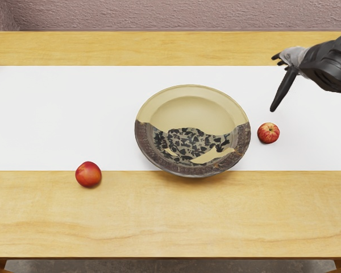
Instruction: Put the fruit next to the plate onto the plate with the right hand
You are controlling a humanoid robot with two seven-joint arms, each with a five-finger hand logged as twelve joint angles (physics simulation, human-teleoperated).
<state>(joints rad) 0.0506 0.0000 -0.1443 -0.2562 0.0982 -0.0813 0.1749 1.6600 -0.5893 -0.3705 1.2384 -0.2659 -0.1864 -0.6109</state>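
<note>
though its arm runs off the right edge, right hand (290, 63) hangs loose, empty; apple (268, 132) below-left, apart.

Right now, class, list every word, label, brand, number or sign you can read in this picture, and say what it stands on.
There is no readable text anywhere in the head view.
plate: the dark patches are a painted pattern, not letters or numbers.
apple and red fruit: no sticker or label shows.
white runner, wooden table and right hand: no markings.
</note>
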